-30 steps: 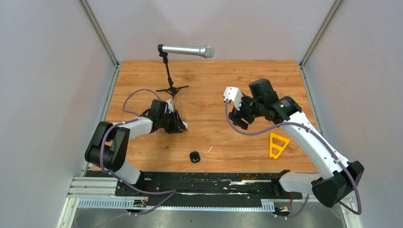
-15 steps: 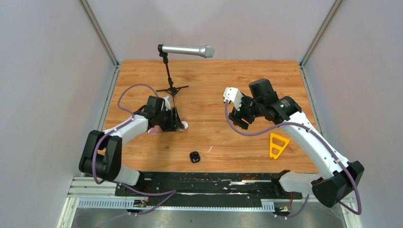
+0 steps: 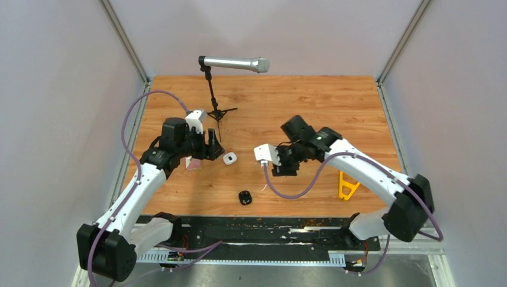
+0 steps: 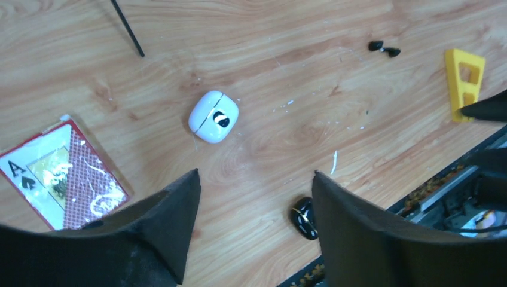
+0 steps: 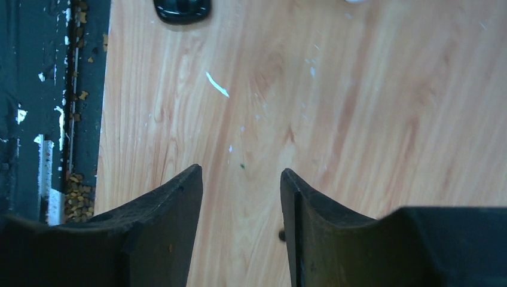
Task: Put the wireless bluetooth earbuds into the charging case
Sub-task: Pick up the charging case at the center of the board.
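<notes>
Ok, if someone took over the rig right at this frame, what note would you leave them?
Left gripper: open, empty, hovering near the white charging case, which looks shut.
Right gripper: open, empty, over the table by the black charging case.
Black earbuds: loose on the table, side by side; white earbuds not in view.
Done: no bud visibly seated. Left: open a case, pick up the black buds, insert them.

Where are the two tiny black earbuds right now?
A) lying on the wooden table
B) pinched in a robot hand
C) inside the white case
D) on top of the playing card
A: the left wrist view shows the black earbuds lying on the bare wooden table, away from the white case and the playing card. The left hand and right hand are both open with nothing in them.
</notes>
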`<action>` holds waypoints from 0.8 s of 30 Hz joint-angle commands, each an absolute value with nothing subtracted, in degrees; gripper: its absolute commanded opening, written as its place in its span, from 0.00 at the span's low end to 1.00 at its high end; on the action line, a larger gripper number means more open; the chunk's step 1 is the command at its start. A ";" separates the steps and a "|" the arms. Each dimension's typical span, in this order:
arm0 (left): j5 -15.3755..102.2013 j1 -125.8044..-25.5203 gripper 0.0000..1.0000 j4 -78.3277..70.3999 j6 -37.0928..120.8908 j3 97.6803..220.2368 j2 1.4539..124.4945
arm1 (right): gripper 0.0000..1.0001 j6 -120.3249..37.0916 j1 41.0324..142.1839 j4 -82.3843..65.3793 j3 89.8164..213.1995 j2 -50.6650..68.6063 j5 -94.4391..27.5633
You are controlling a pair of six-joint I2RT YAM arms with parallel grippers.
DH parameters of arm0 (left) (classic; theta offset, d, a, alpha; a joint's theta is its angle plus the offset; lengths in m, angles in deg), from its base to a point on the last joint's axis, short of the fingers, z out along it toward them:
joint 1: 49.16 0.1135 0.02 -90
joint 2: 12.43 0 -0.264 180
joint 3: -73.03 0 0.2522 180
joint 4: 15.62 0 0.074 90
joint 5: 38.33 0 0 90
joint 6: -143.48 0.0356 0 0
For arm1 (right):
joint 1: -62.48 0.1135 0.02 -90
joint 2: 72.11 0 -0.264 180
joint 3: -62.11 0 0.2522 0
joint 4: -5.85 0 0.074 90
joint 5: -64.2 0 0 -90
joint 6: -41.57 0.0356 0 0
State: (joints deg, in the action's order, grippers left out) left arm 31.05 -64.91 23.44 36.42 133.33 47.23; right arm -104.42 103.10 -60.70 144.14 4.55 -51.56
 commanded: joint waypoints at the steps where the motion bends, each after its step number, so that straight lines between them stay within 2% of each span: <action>1: 31.42 -62.48 0.96 25.27 37.91 131.92 44.46 | 0.50 -118.84 108.66 -55.34 144.27 13.22 -55.56; 2: 29.98 -60.92 0.99 25.05 37.27 131.34 43.82 | 0.51 -120.10 109.57 -54.35 144.21 15.15 -55.77; 6: 24.26 -55.34 1.00 23.29 36.18 129.85 40.53 | 0.55 -126.74 112.27 -51.09 145.75 21.92 -58.81; 8: 24.20 -52.67 1.00 22.64 34.13 128.85 38.71 | 0.63 -131.35 113.31 -52.61 147.50 25.56 -59.98; 10: 26.54 -50.23 1.00 23.04 32.46 127.90 37.48 | 0.66 -136.62 114.38 -54.74 148.88 28.38 -60.42; 16: 24.51 -44.12 1.00 22.07 28.21 124.92 33.54 | 0.66 -141.70 117.88 -51.86 149.57 34.92 -56.91; 24: 24.60 -42.56 1.00 23.14 29.17 125.07 31.09 | 0.67 -143.12 120.14 -54.42 156.81 42.23 -58.95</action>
State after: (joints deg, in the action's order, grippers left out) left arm 25.68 -43.58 24.03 29.93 124.61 32.21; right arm -138.80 119.10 -52.94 152.27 39.20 -55.90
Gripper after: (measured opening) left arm 0.998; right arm 0.669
